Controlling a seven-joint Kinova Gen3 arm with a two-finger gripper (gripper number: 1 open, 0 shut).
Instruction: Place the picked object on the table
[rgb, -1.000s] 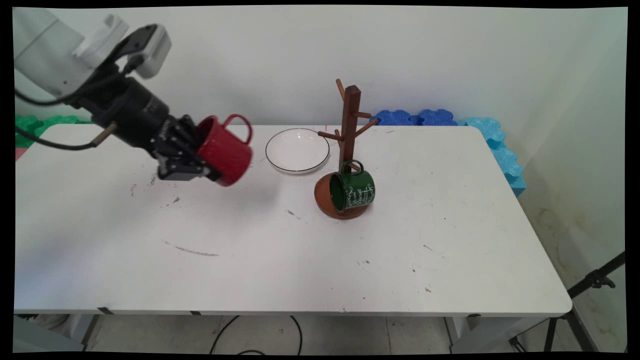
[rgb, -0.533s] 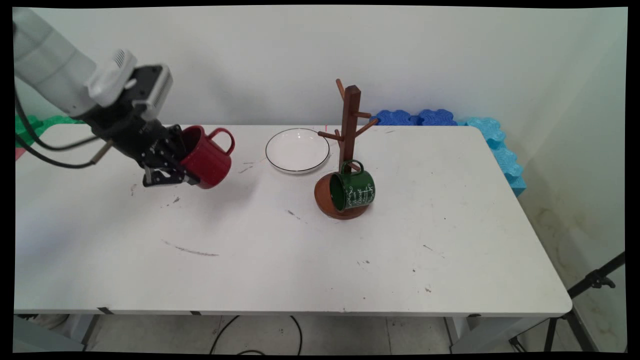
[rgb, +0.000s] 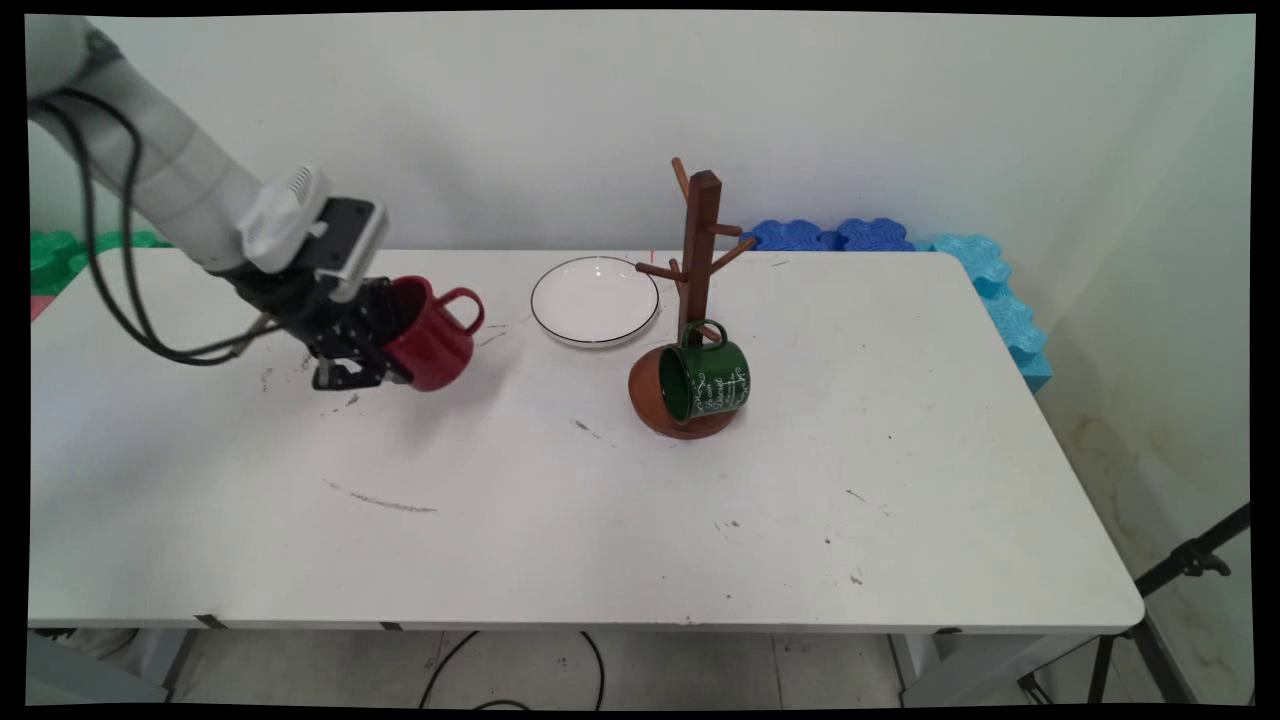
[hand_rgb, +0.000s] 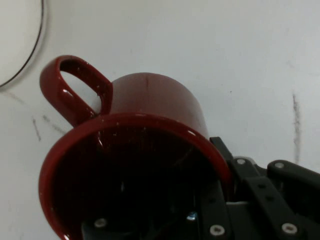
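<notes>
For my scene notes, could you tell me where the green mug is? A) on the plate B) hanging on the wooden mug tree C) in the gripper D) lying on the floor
B: the green mug hangs by its handle from a low peg of the mug tree.

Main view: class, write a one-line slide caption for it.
Black two-finger gripper holds a glossy red ceramic mug tilted above the white table, left of a white plate.

White script on the green mug (rgb: 708, 380), possibly lettering, too small to read
</notes>
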